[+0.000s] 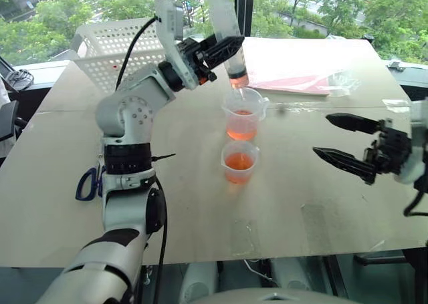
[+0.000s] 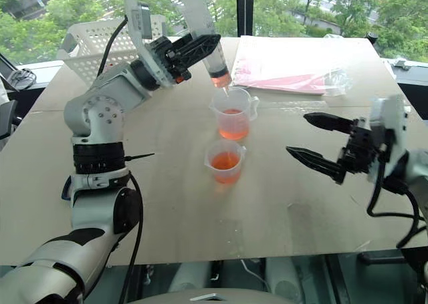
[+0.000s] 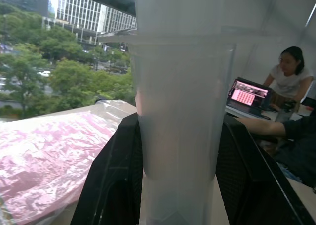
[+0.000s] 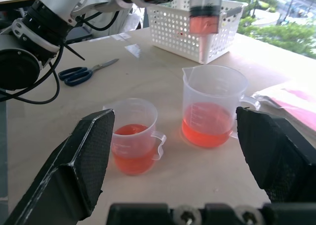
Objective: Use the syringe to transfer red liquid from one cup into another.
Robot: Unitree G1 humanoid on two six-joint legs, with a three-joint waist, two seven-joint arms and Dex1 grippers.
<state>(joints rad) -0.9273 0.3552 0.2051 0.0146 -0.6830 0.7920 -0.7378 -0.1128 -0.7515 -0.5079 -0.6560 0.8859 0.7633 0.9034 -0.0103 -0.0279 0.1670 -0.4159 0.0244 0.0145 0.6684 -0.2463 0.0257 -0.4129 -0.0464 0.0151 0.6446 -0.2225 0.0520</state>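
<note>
Left gripper (image 1: pixel 224 50) holds the syringe (image 1: pixel 227 33) by its barrel, jaws clamped on either side of it; the left wrist view shows the clear barrel pinched between both black fingers (image 3: pixel 116 185). The syringe stands nearly upright, nozzle down, above the rim of the beaker (image 1: pixel 242 115) and not touching it. A little red liquid sits at the bottom of the barrel, under the dark seal.

The beaker stands mid-tabletop (image 1: pixel 200 217), spout and handle visible, roughly a third full of red liquid. The cup (image 1: pixel 239 161) stands just beside it, on the side nearer the robot, apart from it, also holding red liquid.

Right gripper (image 1: pixel 344 140) hangs over the tabletop to the right of both vessels, well apart from them, jaws spread wide and holding nothing. Its wrist view looks across at cup and beaker between the two fingers.

A white basket (image 1: pixel 117 50) stands at the far left of the tabletop. Blue-handled scissors (image 4: pixel 84 72) lie near the left arm. A pink plastic-wrapped packet (image 1: pixel 301 67) lies at the far right. A person (image 3: pixel 289 74) sits at a laptop (image 3: pixel 247 94) in the background.
</note>
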